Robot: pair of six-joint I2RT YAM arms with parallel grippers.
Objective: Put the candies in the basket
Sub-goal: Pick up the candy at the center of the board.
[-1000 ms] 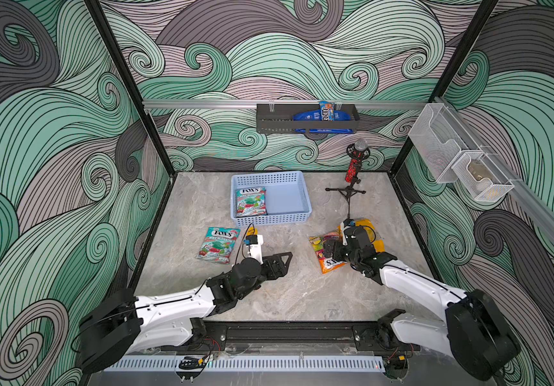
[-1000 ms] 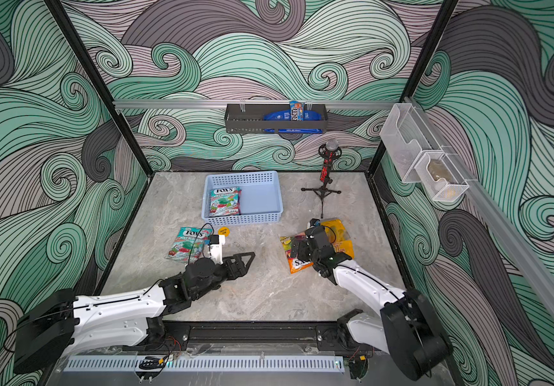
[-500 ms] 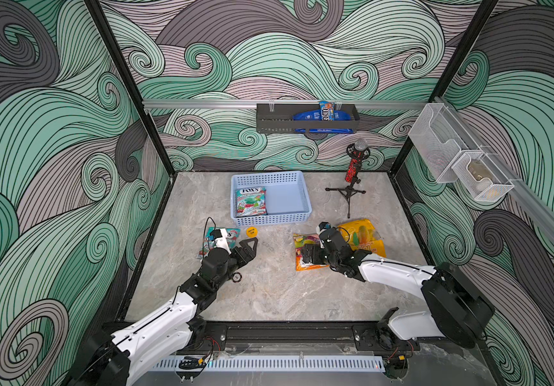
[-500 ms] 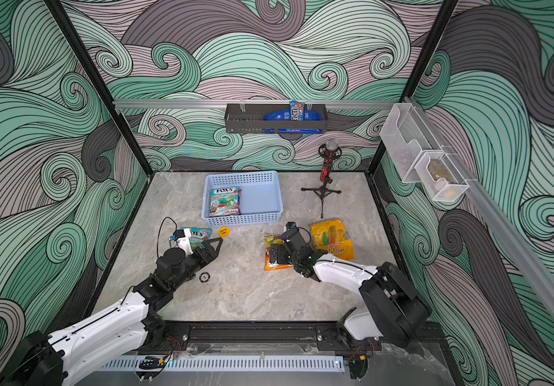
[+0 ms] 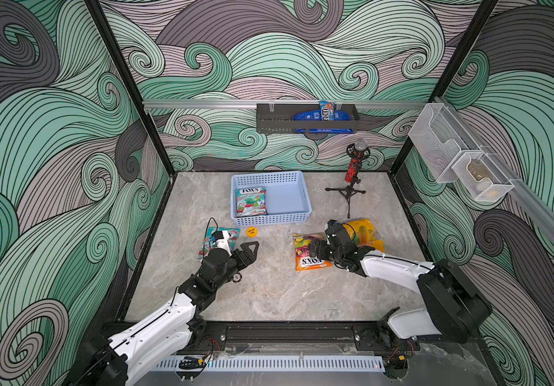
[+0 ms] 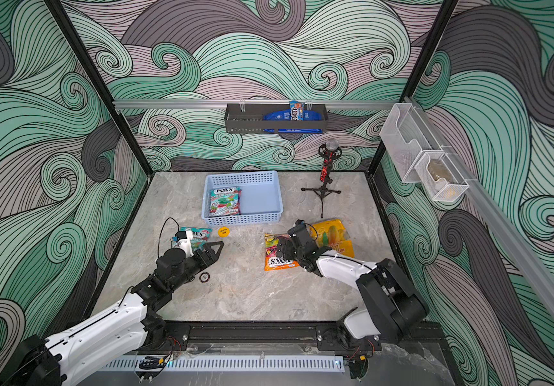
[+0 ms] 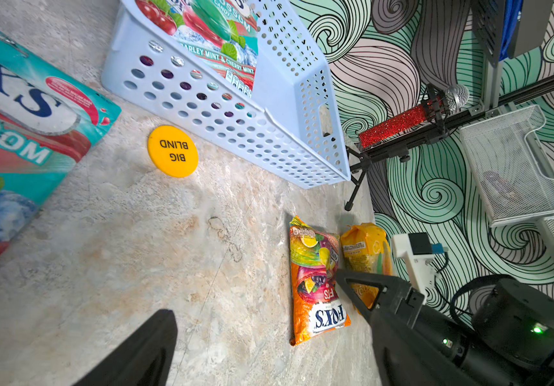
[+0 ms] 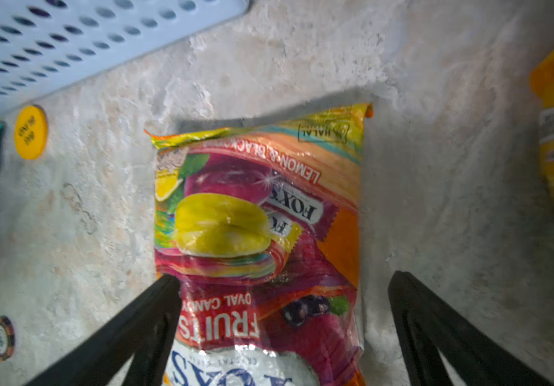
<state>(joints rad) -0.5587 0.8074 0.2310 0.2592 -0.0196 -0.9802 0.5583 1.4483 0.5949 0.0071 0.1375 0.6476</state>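
Light blue perforated plastic basket [image 5: 305, 200] toward the back of the marble tabletop [image 5: 268, 300], taken here as the landmark. Inside it, against its left wall: one flat teal glossy FOX'S candy bag [image 5: 250, 201], lying face up. Counts as one candy delivered; rest of the basket floor bare.

Outside the basket, on the robot's side:
- A second teal FOX'S bag [image 6: 198, 234] off the front-left corner, partly hidden under the left arm [image 5: 168, 314].
- An orange-and-purple FOX'S fruit candy bag [image 5: 309, 259] off the front-right corner, well apart from the basket wall.
- A yellow glossy candy bag [image 5: 367, 234] just beside that one, farther right of the basket.

Makes four bags on the tabletop, basket included, three of them left to move; no fifth to be seen there.

Right gripper [image 8: 285, 279] low over the orange-and-purple bag, jaws spread wide and straddling its width in the right wrist view, one finger at the bag's edge; not closed on it. Looks like the start of the next pick.

Left gripper [image 5: 248, 253] in front of the basket, between the second teal bag and the orange-and-purple one, jaws apart, nothing between them.

Small round yellow disc [image 5: 251, 231] just before the basket's front wall: no candy, best left alone.
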